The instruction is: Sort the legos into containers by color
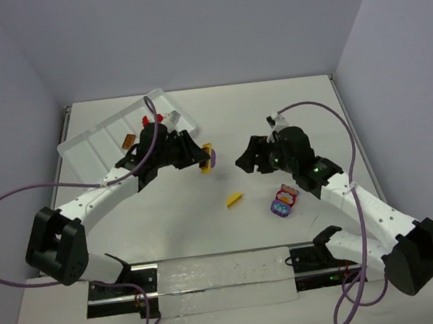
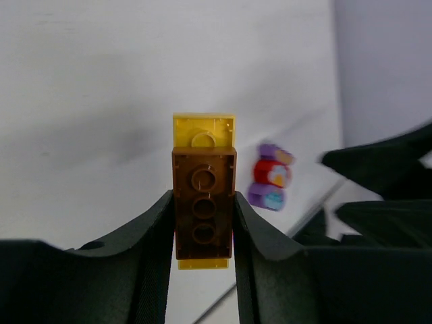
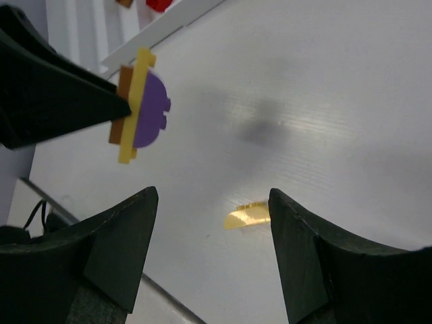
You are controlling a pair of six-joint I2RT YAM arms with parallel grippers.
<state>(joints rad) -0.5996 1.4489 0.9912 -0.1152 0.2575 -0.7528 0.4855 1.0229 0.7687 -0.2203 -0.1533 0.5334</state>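
My left gripper (image 1: 203,161) is shut on a small stacked cluster (image 2: 204,206) of a brown brick, a yellow plate and a purple piece, held above the table right of the white tray (image 1: 94,144). The cluster also shows in the right wrist view (image 3: 140,108). My right gripper (image 1: 243,161) is open and empty, facing the cluster from the right. A loose yellow slope piece (image 1: 234,199) lies on the table between the arms, and shows between my right fingers (image 3: 246,216). A purple, red and pink cluster (image 1: 283,202) lies by my right arm.
The tray holds a brown brick (image 1: 129,140) and red bricks (image 1: 148,120) in its compartments. A clear plate (image 1: 213,274) on a metal rail runs along the near edge. Walls enclose the table on three sides.
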